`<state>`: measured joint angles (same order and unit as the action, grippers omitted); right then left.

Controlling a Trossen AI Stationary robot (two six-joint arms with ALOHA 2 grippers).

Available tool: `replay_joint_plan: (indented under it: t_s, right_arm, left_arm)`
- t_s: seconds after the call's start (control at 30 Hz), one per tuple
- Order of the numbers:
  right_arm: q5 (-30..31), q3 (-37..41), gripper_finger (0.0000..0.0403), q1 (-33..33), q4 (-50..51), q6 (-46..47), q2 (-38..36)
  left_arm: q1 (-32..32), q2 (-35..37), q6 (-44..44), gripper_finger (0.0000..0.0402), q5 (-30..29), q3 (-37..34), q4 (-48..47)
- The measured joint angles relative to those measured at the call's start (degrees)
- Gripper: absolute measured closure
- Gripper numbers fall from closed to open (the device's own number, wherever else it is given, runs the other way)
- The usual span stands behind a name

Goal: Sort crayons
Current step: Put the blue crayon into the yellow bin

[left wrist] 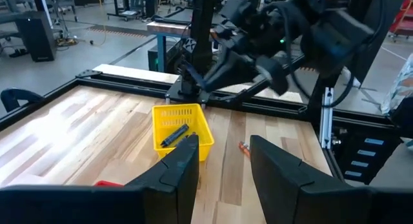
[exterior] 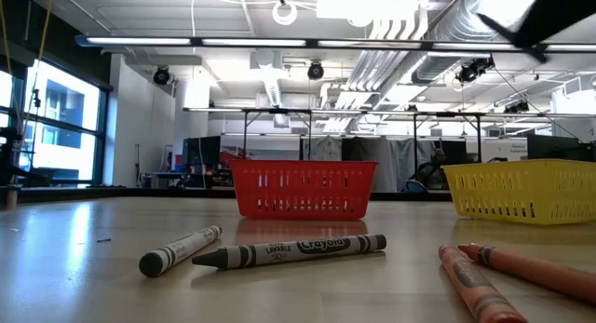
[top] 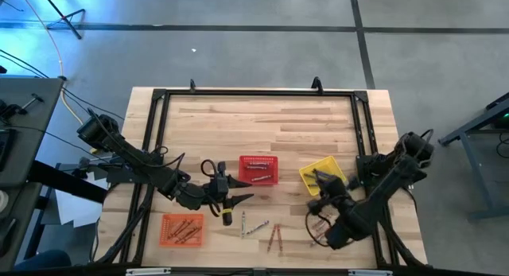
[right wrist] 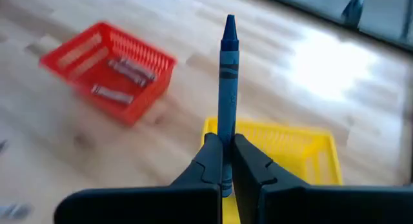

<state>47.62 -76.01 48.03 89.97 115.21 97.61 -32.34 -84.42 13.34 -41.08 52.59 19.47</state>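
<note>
Blue crayon (right wrist: 228, 88) stands pinched in the clenched right gripper (right wrist: 227, 161) above the yellow basket (right wrist: 310, 150) near the worktop's right edge, likely for dropping in. Left gripper (left wrist: 222, 161) waits mid-worktop, jaws parted and empty.

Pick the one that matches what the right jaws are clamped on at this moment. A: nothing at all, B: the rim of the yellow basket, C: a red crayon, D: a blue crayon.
D: in the right wrist view the right gripper has its jaws pinched shut on a blue crayon whose tip sticks out beyond them, above the yellow basket.
</note>
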Motion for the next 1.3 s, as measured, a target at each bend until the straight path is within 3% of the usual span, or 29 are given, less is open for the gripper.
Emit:
replay_joint_plan:
  t_s: [0.13, 0.23, 0.47, 0.63, 0.97, 1.3]
  right_arm:
    - [2.34, 1.82, 0.0402, -3.90, -1.43, -3.17, 1.80]
    - [0.51, 6.87, 0.0402, -5.76, -3.13, -2.44, 2.16]
    - [-2.83, 18.57, 0.0402, -5.02, -8.55, 10.69, 2.12]
    - [-2.84, 23.33, 0.0402, -3.74, -16.88, 12.47, 2.12]
    - [-2.58, 24.76, 0.0401, -3.65, -19.39, 12.38, 2.09]
    - [-2.60, 24.76, 0.0371, -3.63, -20.22, 12.29, 2.09]
  left_arm:
    - [-0.01, 0.00, 0.09, 0.0275, 0.00, 0.01, -0.26]
    - [-0.31, 0.00, 0.13, 0.0275, -0.02, -0.01, -0.61]
    - [-1.79, 0.00, 0.08, 0.0275, -0.02, 0.01, -0.86]
    - [-1.89, 0.00, 0.07, 0.0275, -0.17, 0.01, -0.31]
    - [-1.76, 0.00, 0.07, 0.0275, -0.35, 0.01, -0.15]
    - [-1.76, 0.00, 0.09, 0.0275, -0.33, 0.01, -0.22]
